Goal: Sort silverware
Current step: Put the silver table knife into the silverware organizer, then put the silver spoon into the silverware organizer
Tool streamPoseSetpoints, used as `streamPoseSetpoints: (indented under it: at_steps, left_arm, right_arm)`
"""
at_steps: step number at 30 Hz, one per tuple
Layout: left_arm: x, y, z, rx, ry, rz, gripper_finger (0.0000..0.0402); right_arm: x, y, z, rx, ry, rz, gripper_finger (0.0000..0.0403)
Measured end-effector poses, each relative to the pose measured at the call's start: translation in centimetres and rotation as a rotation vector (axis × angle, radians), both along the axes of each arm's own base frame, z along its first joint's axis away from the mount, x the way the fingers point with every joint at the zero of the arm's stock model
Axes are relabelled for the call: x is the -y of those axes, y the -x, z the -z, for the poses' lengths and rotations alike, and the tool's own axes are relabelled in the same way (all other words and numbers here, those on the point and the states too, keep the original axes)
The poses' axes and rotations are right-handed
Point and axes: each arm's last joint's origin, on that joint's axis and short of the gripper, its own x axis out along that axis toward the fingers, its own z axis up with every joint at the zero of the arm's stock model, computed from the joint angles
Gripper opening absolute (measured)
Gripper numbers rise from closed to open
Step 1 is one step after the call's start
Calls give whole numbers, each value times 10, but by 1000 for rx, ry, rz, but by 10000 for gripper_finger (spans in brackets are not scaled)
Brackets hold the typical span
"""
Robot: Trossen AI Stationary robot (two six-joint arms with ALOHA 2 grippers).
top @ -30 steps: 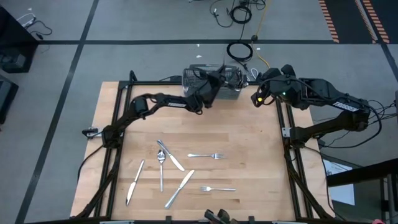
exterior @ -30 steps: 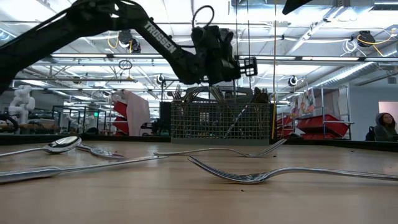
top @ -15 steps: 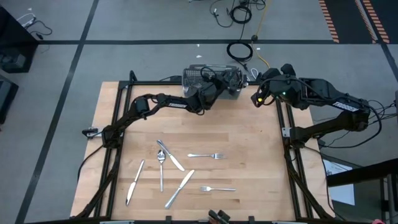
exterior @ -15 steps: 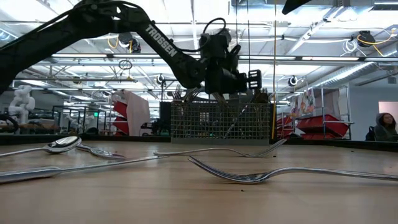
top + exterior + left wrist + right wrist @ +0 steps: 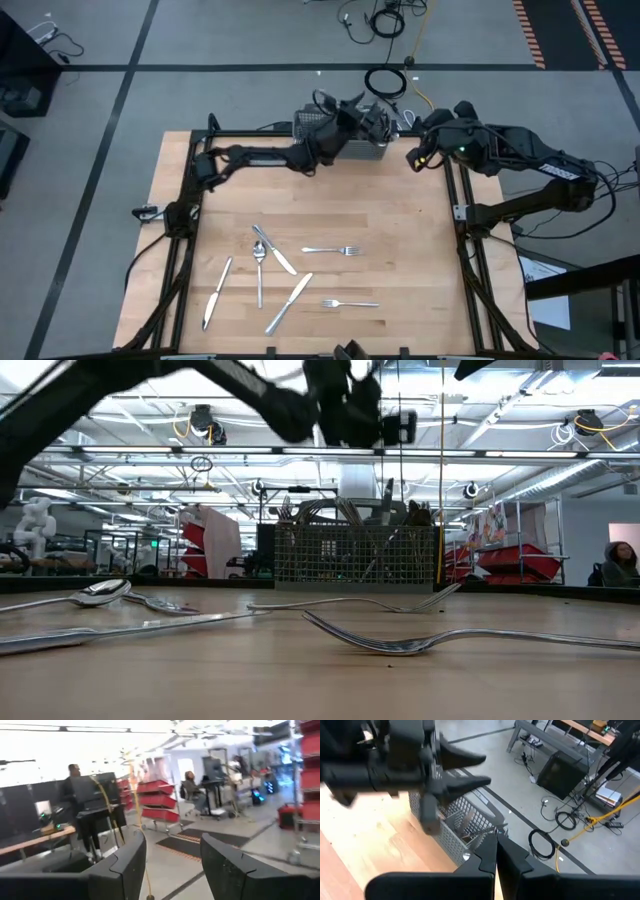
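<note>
The left gripper (image 5: 372, 117) has been lifted clear above the grey wire-mesh rectangular basket (image 5: 322, 124) at the table's far edge, where a second ago it was a little lower above the handles. Its dark fingers (image 5: 125, 862) are now spread apart with nothing seen between them, so a piece appears to have been dropped in. Upright handles (image 5: 388, 499) can be made out in the basket. The left arm is stretched long across the light wooden table (image 5: 400, 220), wrist raised high and pointed out into the room.

Still to be sorted: the shiny silver forks, spoons and table knives (image 5: 270, 268) lying flat, scattered on the near half of the table, seven or so.

The right gripper (image 5: 496, 854), fingers pressed together and empty, is parked just beside the basket's right end.
</note>
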Motion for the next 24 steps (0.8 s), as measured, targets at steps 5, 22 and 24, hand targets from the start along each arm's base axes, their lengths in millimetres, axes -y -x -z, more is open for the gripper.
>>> streamPoseSetpoints:
  at_steps: [5,22,24]
  left_arm:
    - [14,34,-58,-230,42,199,194]
    - [109,209,-46,-1081,771,768,195]
    - [120,223,-29,-1100,835,774,195]
  right_arm:
    - [-2,9,-5,21,10,-36,0]
    - [-11,-22,23,-77,-282,-479,30]
    - [-13,-40,41,-110,-356,-532,39]
